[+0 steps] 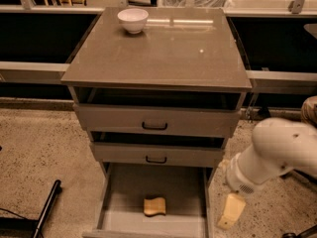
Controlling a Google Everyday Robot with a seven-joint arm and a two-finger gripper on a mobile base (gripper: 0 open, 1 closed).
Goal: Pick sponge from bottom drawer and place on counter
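Note:
The yellow-tan sponge (pixel 155 206) lies flat on the floor of the open bottom drawer (pixel 119 217), near its front middle. The grey-brown counter (pixel 163 53) tops the cabinet. My gripper (pixel 231 211) hangs at the end of the white arm (pixel 277 152), low at the right, just outside the drawer's right wall and level with the sponge. Only its cream-coloured finger shows, pointing down. It holds nothing that I can see.
A white bowl (pixel 132 20) stands at the back left of the counter. The two upper drawers (pixel 155 121) with black handles are pulled out slightly. A black bar (pixel 47 207) lies on the speckled floor at the left. Dark shelving runs behind the cabinet.

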